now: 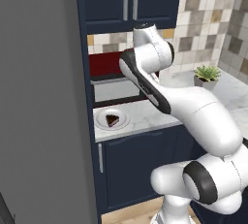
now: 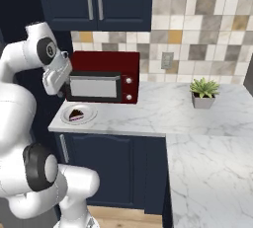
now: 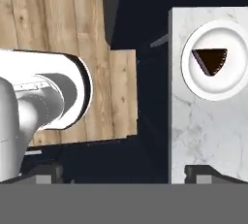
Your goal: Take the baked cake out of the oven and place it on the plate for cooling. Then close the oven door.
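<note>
On the round white plate (image 3: 216,57) sits the dark chocolate cake wedge (image 3: 211,60); above it, the gripper (image 3: 123,172) has fingers spread and empty. Retreat upward cleanly; the oven door is already shut.

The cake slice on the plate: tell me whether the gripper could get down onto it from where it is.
Probably yes. The cake slice lies uncovered on the plate, and the open gripper looks down beside the counter edge with nothing between them.

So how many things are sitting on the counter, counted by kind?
Plate: 1
Cake slice: 1, on the plate
Red microwave: 1
Potted plant: 1
Total: 4
</note>
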